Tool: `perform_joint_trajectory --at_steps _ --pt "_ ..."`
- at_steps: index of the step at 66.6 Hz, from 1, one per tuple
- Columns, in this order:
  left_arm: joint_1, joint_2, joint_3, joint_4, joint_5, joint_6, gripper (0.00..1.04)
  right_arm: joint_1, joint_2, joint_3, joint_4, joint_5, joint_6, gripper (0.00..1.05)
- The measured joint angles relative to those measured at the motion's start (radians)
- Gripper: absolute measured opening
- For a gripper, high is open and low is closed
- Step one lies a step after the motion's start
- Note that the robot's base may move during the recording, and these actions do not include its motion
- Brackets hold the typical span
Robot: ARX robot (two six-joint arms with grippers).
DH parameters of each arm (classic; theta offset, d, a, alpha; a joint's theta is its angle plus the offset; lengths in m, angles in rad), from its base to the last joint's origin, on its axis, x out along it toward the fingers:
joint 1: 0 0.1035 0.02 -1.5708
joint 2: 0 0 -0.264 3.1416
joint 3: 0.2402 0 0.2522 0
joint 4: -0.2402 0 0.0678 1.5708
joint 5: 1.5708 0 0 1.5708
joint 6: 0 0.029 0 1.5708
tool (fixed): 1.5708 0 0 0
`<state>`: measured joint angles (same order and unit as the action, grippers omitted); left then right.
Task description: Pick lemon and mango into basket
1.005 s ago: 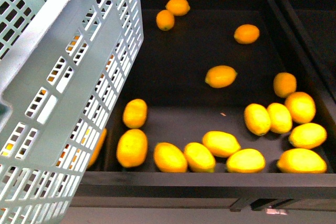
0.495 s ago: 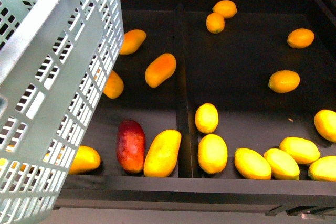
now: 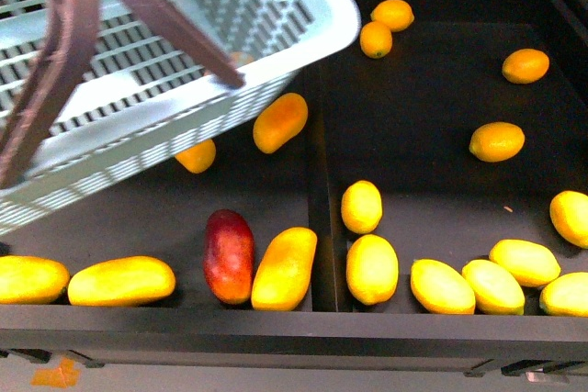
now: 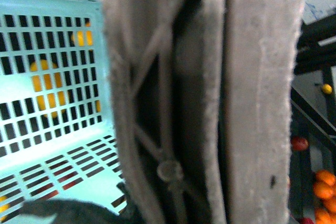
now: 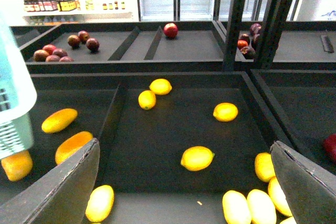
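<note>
Two brown swing handles rise over the tilted aqua slotted plastic basket; right hand stands wide open, empty; left hand I cannot tell.

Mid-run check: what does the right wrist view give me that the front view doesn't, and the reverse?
Only the right wrist view: the right gripper, jaws wide apart, and a back shelf with dark red fruits. Only the front view: the red-blushed mango and the basket's brown handles. Both: the basket, the orange mango and scattered lemons.
</note>
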<state>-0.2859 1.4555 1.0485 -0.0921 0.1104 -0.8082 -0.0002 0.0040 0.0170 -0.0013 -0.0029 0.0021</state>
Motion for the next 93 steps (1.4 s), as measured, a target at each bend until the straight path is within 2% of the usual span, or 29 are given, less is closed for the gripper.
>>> perform_joint_trajectory --at_steps 13,25,68,72,73,78,85,93 --pt "-0.129 0.085 0.098 -0.049 0.06 -0.05 0.14 0.0 0.0 0.0 0.0 0.0 0.0 0.96" --pt "-0.198 0.097 0.102 -0.079 0.083 -0.048 0.14 0.0 0.0 0.0 0.0 0.0 0.0 0.96" --pt "-0.206 0.097 0.103 -0.079 0.082 -0.028 0.14 0.0 0.0 0.0 0.0 0.001 0.001 0.96" --pt "-0.206 0.097 0.103 -0.079 0.082 -0.028 0.14 0.005 0.049 0.039 -0.116 0.071 0.098 0.96" --pt "-0.206 0.097 0.103 -0.079 0.081 -0.027 0.14 -0.005 0.077 0.056 -0.163 0.087 0.163 0.96" --pt "-0.206 0.097 0.104 -0.079 0.081 -0.027 0.14 -0.07 0.158 0.079 -0.243 0.06 0.35 0.96" --pt "-0.206 0.097 0.104 -0.079 0.081 -0.027 0.14 -0.172 0.222 0.088 -0.201 -0.014 0.494 0.96" --pt "-0.206 0.097 0.105 -0.079 0.081 -0.026 0.14 -0.272 0.391 0.091 -0.046 -0.083 0.522 0.96"
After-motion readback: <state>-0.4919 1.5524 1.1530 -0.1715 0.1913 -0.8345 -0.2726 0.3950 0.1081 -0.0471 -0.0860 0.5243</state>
